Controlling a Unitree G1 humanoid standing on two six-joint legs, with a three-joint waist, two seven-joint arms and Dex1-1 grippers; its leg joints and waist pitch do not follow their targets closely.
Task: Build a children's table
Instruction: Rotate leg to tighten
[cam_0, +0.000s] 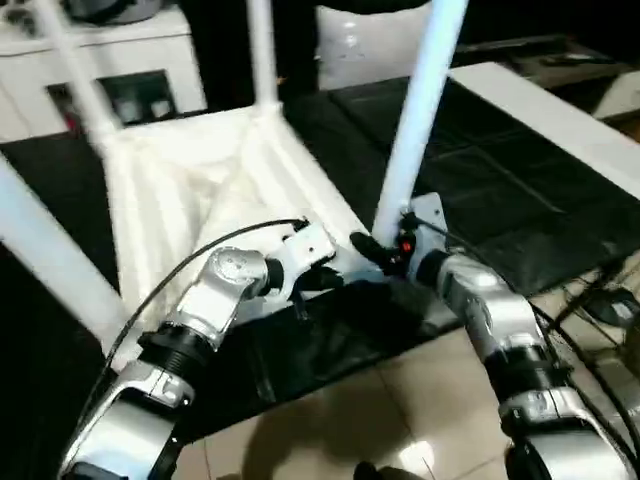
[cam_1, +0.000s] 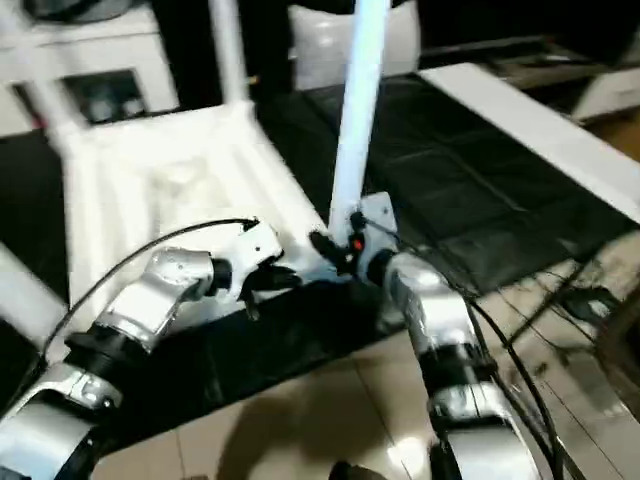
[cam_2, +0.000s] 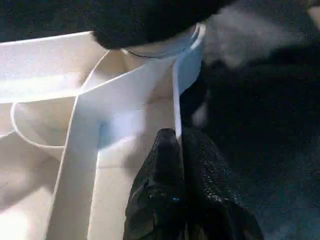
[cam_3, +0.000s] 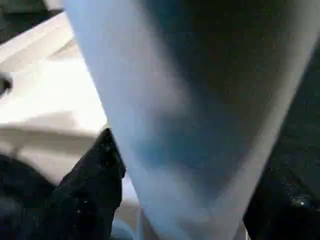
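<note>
The children's table (cam_0: 200, 190) lies upside down, right jaws (cam_3: 175, 180) straddling a leg (cam_0: 415, 120), left jaws (cam_2: 180, 145) closed on the table top's rim

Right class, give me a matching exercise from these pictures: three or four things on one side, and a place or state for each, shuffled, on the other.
Things:
1. left gripper
2. right gripper
3. table top
4. tiled floor

States or places:
A. upside down on the black mat, ribbed underside up
B. fingers pressed together at the table top's rim
C. beige, nearest the robot
D. fingers either side of an upright white leg

Pairs: 1-B, 2-D, 3-A, 4-C
</note>
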